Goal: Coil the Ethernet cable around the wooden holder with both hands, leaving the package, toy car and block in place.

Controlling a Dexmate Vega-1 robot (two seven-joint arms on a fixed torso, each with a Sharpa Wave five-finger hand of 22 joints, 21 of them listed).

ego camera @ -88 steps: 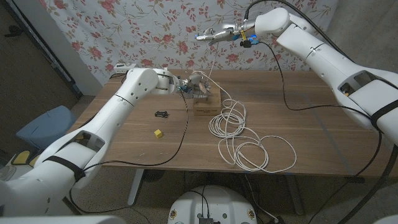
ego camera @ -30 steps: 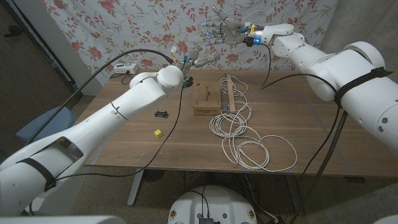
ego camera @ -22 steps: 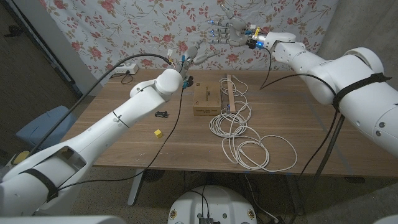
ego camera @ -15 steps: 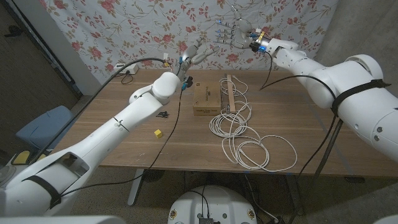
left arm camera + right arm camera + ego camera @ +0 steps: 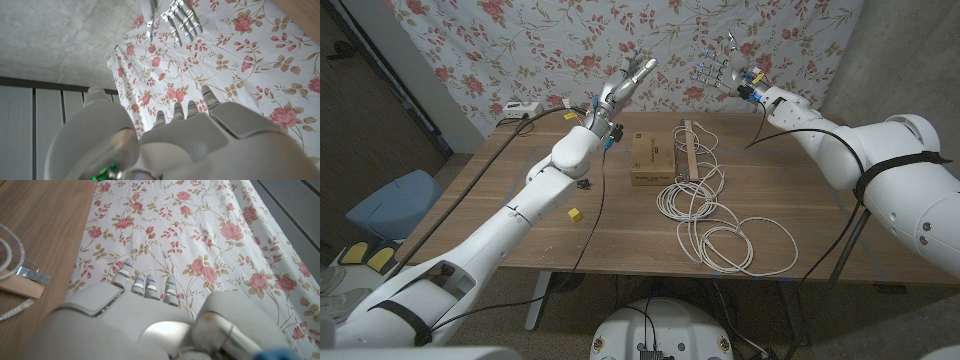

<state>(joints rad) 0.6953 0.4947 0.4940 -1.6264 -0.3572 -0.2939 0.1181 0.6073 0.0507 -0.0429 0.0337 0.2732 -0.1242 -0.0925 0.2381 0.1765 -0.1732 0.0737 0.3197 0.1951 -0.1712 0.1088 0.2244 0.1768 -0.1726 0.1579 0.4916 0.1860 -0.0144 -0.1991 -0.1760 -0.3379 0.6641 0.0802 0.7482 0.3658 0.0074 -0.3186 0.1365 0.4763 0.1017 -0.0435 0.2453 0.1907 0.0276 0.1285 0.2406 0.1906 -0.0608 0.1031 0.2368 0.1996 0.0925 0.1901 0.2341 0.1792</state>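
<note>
Overhead, the wooden table (image 5: 800,215) spans the head view, backed by a floral cloth (image 5: 540,40) hung as a wall. Both white arms reach over the table from the near corners, and both hands are raised above its far edge, in front of the cloth. The left hand (image 5: 628,78) is lifted with its fingers apart and holds nothing; the right hand (image 5: 718,70) likewise spreads its fingers wide, empty. On the table the white Ethernet cable (image 5: 715,215) lies in loose loops: one bundle near the middle, a second, wider bundle nearer the front edge, and a strand running back across the wooden holder (image 5: 689,150), a slender strip lying lengthwise toward the cloth. The holder lies flat, just beside the brown package (image 5: 651,158), which sits on its left. Well to the left of the package lies the small dark toy car (image 5: 582,182), and nearer the front edge the yellow block (image 5: 575,214), apart from both. A white power strip (image 5: 522,110) rests at the far left corner of the table. From the right wrist view, the holder's end (image 5: 20,282) appears with cable crossing it.
</note>
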